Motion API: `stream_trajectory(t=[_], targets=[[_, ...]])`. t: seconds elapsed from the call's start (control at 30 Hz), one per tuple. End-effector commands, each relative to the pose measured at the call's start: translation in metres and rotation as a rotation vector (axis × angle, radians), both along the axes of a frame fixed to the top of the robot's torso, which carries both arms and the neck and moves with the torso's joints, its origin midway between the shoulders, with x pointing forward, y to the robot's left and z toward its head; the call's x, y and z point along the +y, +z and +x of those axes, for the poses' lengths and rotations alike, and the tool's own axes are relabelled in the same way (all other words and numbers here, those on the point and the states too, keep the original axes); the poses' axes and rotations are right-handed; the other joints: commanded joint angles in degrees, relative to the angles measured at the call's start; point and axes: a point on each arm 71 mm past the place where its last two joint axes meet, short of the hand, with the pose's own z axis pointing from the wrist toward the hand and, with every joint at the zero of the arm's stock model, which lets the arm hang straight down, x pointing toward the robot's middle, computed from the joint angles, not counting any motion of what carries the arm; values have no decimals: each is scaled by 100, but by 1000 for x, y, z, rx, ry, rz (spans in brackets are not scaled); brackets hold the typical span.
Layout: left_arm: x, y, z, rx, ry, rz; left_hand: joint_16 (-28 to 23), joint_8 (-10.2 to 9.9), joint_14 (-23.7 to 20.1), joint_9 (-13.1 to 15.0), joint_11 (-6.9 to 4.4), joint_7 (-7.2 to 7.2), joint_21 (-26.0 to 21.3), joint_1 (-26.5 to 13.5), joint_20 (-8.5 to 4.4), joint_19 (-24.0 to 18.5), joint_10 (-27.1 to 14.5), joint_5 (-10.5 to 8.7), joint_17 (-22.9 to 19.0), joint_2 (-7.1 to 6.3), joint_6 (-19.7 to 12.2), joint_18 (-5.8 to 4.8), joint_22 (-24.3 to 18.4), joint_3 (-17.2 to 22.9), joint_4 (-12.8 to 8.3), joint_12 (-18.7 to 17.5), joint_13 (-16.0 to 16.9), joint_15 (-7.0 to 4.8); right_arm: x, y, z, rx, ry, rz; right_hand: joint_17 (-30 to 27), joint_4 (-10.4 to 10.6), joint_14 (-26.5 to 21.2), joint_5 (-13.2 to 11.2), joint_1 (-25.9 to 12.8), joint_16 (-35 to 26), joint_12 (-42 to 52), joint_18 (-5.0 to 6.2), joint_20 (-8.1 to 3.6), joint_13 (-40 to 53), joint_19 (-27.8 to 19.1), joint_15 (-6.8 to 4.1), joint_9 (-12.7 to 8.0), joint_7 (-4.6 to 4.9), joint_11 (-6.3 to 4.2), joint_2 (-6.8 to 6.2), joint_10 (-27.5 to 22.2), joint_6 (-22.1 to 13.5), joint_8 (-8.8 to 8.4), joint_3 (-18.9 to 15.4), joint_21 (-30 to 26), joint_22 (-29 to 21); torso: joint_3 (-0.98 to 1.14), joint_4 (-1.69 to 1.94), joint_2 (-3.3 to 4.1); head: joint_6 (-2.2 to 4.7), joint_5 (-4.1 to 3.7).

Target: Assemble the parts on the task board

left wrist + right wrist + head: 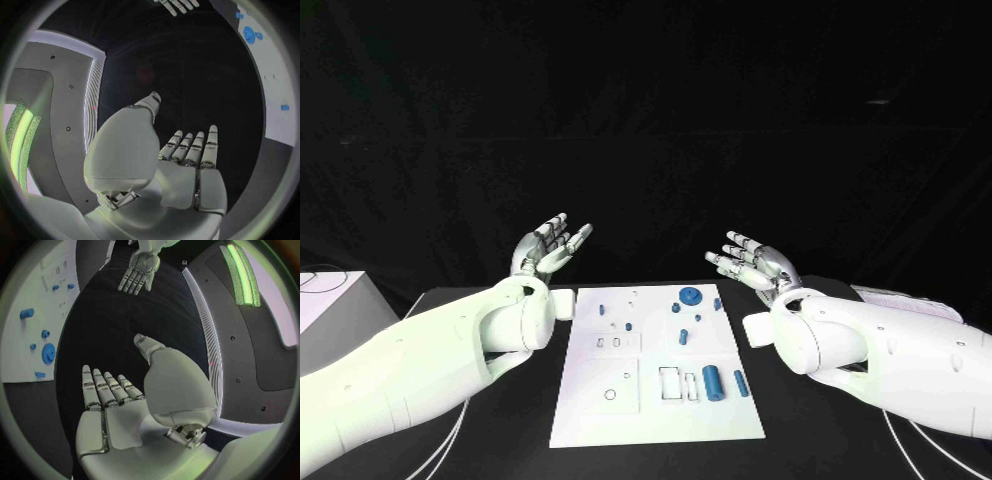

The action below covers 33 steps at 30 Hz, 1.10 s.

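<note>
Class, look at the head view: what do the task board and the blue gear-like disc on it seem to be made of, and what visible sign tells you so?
Task board: probably rigid plastic or painted plate; flat, evenly white, matt, with clean cut-outs. Blue gear-like disc: likely moulded or printed plastic; solid uniform blue, no metallic shine. Neither can be settled by look alone.

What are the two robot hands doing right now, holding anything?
Left robot hand: open, fingers apart, holding nothing, raised beyond the task board.
Right robot hand: open, fingers apart, holding nothing.
</note>
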Motion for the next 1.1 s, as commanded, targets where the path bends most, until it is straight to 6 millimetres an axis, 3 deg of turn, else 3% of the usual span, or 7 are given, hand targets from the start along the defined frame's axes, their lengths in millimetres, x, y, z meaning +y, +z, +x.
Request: stream_trajectory(t=[0.03,0.33,0.7,0.8,0.87,0.97,1.1], targets=[[-7,0,2,0,-109,16,43,43,108,18,37,490,42,334,41,123,83,46,13,-37,112,132,17,77,53,30,14,42,8,-1,0,52,167,-45,23,21,176,77,332,55,34,108,62,21,149,50,25,932,87,-4,113,122,41,101,56,19,0,0,0,1,0],[-10,1,0,1,-134,12,45,45,116,20,45,498,45,332,44,126,100,44,14,-32,124,134,18,73,55,33,16,43,-5,9,6,-72,172,-141,79,-26,610,79,479,124,84,153,56,58,345,0,111,920,49,37,581,596,153,149,114,46,-18,3,6,-126,-68],[-6,2,-2,-1,-157,6,100,82,395,44,136,585,83,328,72,181,368,33,50,104,293,36,34,152,35,63,40,220,-10,17,14,-229,182,-311,321,-198,2806,51,655,473,251,422,54,186,1398,-266,434,796,-155,-40,3025,2494,642,463,372,127,-24,1,2,-178,-84],[-4,4,-5,-4,-181,3,233,136,1022,80,243,666,198,303,60,610,759,26,139,201,521,19,86,262,4,99,68,176,-10,20,17,-282,202,-397,383,-253,3343,36,700,615,293,580,41,204,2337,-421,546,716,-271,-138,3735,3277,833,609,648,216,-29,-2,18,-183,-85],[-3,6,-8,-6,-204,2,523,249,2146,152,293,686,502,272,47,1710,1322,23,312,257,936,194,231,354,-42,157,104,18,-9,21,18,-316,220,-458,407,-313,3620,27,748,678,253,609,-3,198,2592,-497,555,672,-327,-248,3947,3508,860,723,739,220,-30,-2,40,-191,-94],[-1,10,-13,-10,-249,12,865,462,3126,288,227,562,863,184,29,2393,2626,35,509,297,1693,459,331,493,-146,313,201,-190,-7,24,20,-372,249,-567,464,-456,4078,15,855,833,258,620,-145,201,2983,-644,567,581,-435,-416,4263,3747,910,845,912,263,-34,6,94,-190,-115],[1,14,-21,-8,-313,30,1251,751,3932,469,87,507,1265,96,-178,3068,3700,29,847,285,2735,492,457,675,-294,508,229,-410,-6,29,23,-423,282,-694,588,-547,4714,4,885,1055,235,610,-396,200,3522,-863,571,477,-566,-504,4589,3966,941,874,1240,395,-37,40,199,-183,-167]])
